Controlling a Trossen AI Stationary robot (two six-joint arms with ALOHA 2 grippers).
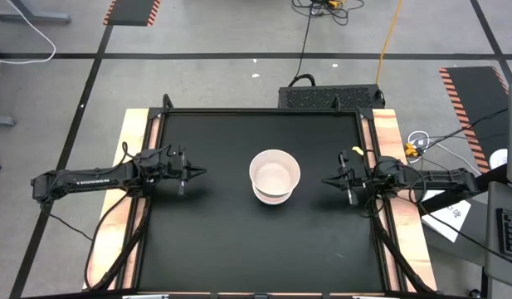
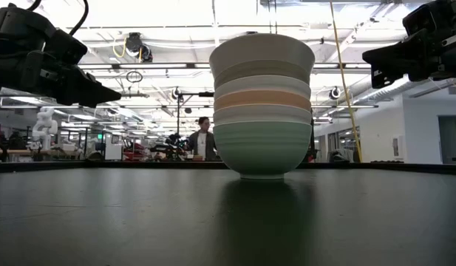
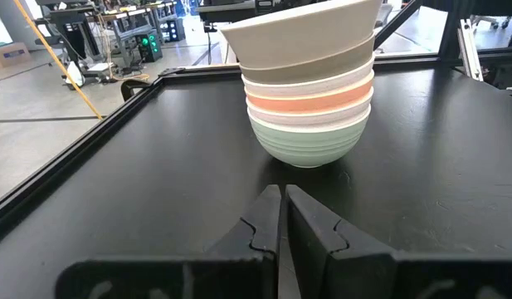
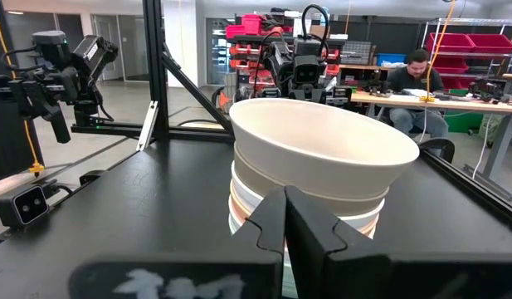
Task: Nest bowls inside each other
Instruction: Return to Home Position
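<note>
The bowls stand nested in one stack (image 1: pixel 275 177) near the middle of the black table, the mint green bowl (image 2: pixel 261 150) at the bottom resting on its foot. Above it show a white bowl, the salmon pink bowl (image 3: pixel 309 102), another white one, the olive-grey bowl (image 3: pixel 309 66) and the cream bowl (image 4: pixel 322 145) on top, tilted a little. My left gripper (image 1: pixel 202 173) is shut and empty, left of the stack and above the table; its shut fingers show in the left wrist view (image 3: pixel 282 199). My right gripper (image 1: pixel 326 182) is shut and empty, right of the stack; its shut fingers show in the right wrist view (image 4: pixel 285 199).
A raised black frame (image 1: pixel 264 112) rims the table, with wooden strips (image 1: pixel 133 141) along its left and right sides. A person (image 2: pixel 202 140) stands in the room far behind the table; another person (image 4: pixel 417 83) sits at a desk there.
</note>
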